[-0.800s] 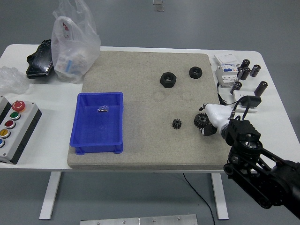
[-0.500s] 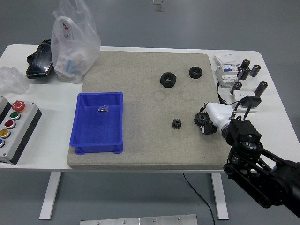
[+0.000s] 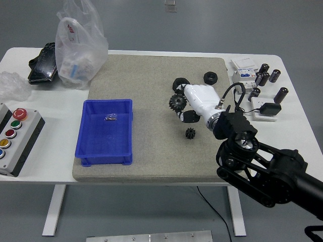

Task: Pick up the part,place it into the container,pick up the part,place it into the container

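My right hand [image 3: 182, 107], white with black fingertips, hangs over the middle of the beige mat, shut on a black gear [image 3: 176, 102] that it holds above the surface. A smaller black gear [image 3: 190, 133] lies on the mat just below the hand. The blue container [image 3: 105, 131] sits at the mat's left side with a small silvery part [image 3: 111, 117] inside. Behind the hand a large black nut [image 3: 179, 83] is partly hidden, and a second black nut [image 3: 210, 77] lies farther right. The left arm is out of view.
A button box [image 3: 14, 138] stands at the near left. A plastic bag [image 3: 79, 48] and black pouch [image 3: 43, 63] sit at the far left. A white breaker [image 3: 244, 75], several dark cylinders [image 3: 267, 75] and a black adapter [image 3: 268, 108] lie at the right.
My right hand lifted the gear from the mat's right side and carried it up and left toward the mat's middle; the arm now crosses the lower right.
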`<state>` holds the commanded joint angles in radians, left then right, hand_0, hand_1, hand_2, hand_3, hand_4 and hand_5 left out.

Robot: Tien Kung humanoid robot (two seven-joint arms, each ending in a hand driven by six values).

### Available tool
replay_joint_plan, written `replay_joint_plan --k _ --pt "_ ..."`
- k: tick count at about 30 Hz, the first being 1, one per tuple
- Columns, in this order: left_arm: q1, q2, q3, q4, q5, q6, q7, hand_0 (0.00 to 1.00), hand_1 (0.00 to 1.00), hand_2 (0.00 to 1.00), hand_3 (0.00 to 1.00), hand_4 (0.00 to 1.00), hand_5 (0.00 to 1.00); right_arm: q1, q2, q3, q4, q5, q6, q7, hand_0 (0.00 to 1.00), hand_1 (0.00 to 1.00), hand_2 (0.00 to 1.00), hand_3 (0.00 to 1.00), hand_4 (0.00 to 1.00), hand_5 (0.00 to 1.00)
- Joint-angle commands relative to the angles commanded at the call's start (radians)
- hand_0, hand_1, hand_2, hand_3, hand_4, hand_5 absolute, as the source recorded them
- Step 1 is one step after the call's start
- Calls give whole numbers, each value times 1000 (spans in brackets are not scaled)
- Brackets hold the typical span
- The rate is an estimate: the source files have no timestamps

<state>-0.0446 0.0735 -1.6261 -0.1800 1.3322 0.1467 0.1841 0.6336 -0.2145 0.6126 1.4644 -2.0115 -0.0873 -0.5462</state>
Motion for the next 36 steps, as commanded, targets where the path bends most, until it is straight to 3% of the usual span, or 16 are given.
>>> replay_joint_plan --k 5,6,11,12,17,18,23,24,29,30,35,36 --pt "1 -1 3 0 -2 1 4 743 693 694 722 742 461 97 53 -103 -5 90 -38 105 399 460 263 379 211 77" --pt "2 -1 4 0 -2 1 6 743 693 694 722 742 460 113 61 -121 -8 99 -30 117 415 471 270 394 223 42" --pt "0 -1 4 0 -3 3 13 743 693 694 722 742 460 187 95 -219 -41 116 34 135 415 471 270 394 223 42" --pt "0 -1 3 0 -2 4 14 743 693 694 722 742 460 201 101 -240 -48 116 45 136 463 506 296 436 257 2" --pt "-3 0 -2 0 3 5 19 743 693 694 722 742 460 237 124 -294 -70 113 69 142 463 506 296 436 257 2" --pt "-3 0 -3 0 4 5 19 743 693 694 722 742 460 240 127 -299 -73 113 71 144 497 579 419 494 328 2" --pt "-4 -1 -7 0 8 6 21 743 693 694 722 742 460 246 131 -311 -78 115 69 148 497 579 419 494 328 2" --pt "-4 -2 -8 0 9 6 20 744 693 695 722 742 460 245 131 -313 -79 118 65 145 500 678 672 667 335 134" --pt "-2 -4 -11 0 11 7 22 744 693 695 722 742 460 242 134 -321 -88 119 52 117 500 678 672 667 335 134" --pt "-2 -5 -12 0 11 7 22 744 693 694 722 742 460 242 134 -323 -89 119 52 112 552 728 787 761 504 136" --pt "-2 -6 -14 0 14 6 22 744 693 694 722 742 460 239 136 -325 -88 113 55 100 552 728 787 761 504 136" --pt "-2 -6 -14 0 14 6 22 743 693 694 722 742 460 238 136 -324 -88 111 56 98 569 748 846 884 571 118"
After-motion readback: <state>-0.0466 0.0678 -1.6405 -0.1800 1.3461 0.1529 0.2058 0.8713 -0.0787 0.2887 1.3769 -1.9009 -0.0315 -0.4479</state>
